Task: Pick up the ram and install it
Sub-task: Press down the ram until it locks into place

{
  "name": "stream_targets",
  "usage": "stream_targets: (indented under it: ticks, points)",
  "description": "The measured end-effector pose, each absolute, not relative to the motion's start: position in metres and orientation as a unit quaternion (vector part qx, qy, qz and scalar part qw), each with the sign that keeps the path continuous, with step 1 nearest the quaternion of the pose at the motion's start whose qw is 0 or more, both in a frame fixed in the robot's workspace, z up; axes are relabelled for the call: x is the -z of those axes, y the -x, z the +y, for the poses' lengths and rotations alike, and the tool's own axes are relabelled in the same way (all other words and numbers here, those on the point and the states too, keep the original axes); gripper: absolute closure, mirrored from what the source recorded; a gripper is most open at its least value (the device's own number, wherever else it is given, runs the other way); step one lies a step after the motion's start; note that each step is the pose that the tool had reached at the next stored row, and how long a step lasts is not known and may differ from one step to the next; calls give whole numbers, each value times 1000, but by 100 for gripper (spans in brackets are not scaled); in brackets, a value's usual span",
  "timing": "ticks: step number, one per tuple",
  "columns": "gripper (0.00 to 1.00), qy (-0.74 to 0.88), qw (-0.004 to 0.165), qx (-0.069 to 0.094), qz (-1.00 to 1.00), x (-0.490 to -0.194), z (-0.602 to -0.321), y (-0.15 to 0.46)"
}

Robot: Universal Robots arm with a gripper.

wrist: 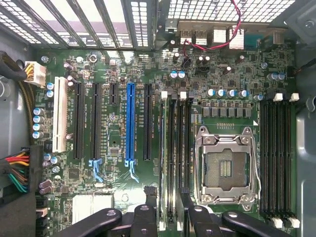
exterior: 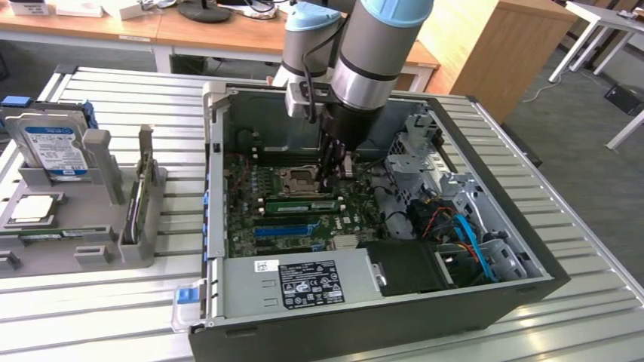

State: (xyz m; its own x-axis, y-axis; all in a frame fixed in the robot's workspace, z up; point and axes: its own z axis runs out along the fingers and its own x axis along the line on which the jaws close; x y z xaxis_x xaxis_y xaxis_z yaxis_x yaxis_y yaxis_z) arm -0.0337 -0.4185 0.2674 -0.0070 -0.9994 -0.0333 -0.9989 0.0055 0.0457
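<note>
An open computer case lies on the slatted counter, its green motherboard exposed. The claw hangs inside the case above the board, fingers spread wide and gripping nothing. The ram sits in a slot just beside the empty processor socket, near the claw.

Green ram stands edge-up in a motherboard slot.
</note>
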Motion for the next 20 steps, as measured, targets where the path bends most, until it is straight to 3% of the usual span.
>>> stream_targets:
  ticks: [5,9,20]
  points:
    - [71,-705,4,28,-709,-267,-418,34]
    - [89,-705,4,28,-709,-267,-418,34]
    - [89,-705,4,28,-709,-267,-419,30]
